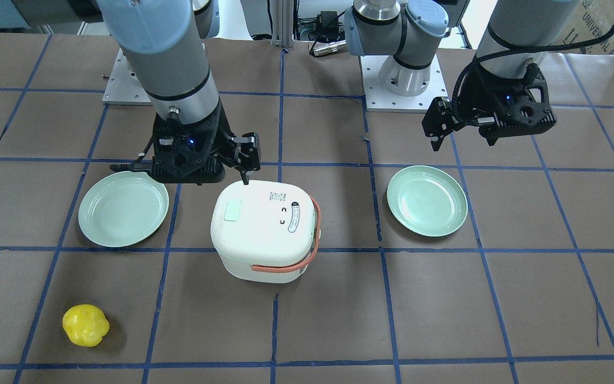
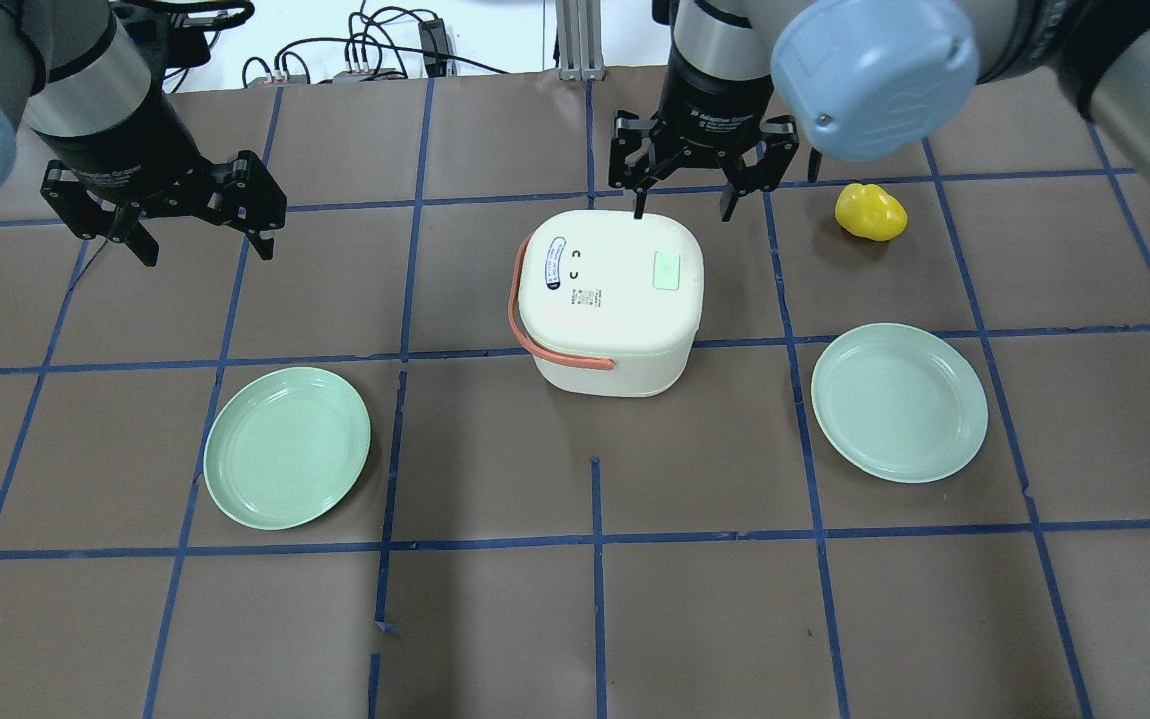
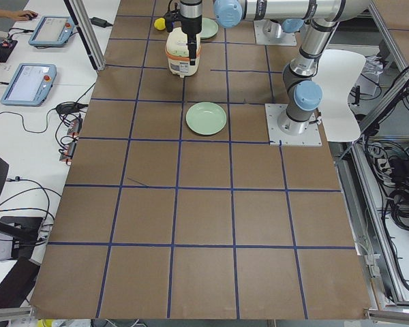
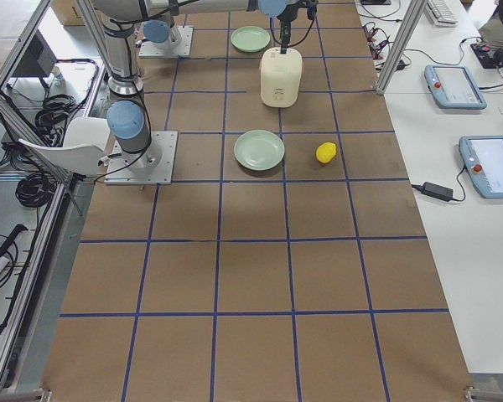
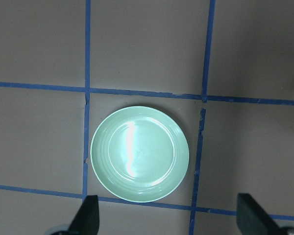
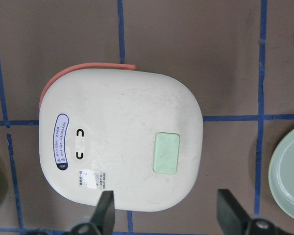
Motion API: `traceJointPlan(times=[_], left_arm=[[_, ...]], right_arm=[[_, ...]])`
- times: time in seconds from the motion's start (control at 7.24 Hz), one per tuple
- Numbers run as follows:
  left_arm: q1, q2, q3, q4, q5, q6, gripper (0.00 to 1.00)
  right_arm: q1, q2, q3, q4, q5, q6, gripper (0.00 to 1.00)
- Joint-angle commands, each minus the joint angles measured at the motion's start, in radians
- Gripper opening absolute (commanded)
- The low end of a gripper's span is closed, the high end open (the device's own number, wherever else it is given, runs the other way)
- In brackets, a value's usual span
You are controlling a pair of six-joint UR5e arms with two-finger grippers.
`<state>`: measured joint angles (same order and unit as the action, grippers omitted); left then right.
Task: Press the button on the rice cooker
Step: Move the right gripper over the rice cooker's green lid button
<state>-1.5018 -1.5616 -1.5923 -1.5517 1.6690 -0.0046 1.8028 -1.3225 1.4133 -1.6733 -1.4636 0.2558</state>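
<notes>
A white, smooth plastic rice cooker with rounded corners [image 2: 605, 300] stands mid-table, a coral band handle curving round its side. Its lid carries a flat, pale green rectangular button [image 2: 667, 270] and a small printed label.

The right gripper [image 2: 683, 213] hangs over the cooker's button end, its black fingers spread wide and holding nothing. No fingertip touches the lid. The left gripper [image 2: 208, 250] is well apart from the cooker on the robot's left, also spread and empty.

The table [image 2: 495, 619] is covered in matte brown paper gridded with blue tape.

Glossy pale green round plates flank the cooker: one [image 2: 287, 446] on the left side, one [image 2: 899, 401] on the right. A lumpy yellow pepper-shaped object [image 2: 870, 212] lies beyond the right plate.
</notes>
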Motion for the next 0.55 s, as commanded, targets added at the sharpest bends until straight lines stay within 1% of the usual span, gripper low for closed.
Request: traceJointPlan(times=[0.0, 0.41], left_arm=[[0.0, 0.0, 0.0, -0.001, 0.0, 0.0, 1.0], [0.0, 0.0, 0.0, 0.001, 0.0, 0.0, 1.0]], right_arm=[[0.001, 0.028, 0.01, 0.0, 0.009, 0.01, 0.08], [-0.026, 0.029, 0.027, -0.002, 0.003, -0.004, 0.08]])
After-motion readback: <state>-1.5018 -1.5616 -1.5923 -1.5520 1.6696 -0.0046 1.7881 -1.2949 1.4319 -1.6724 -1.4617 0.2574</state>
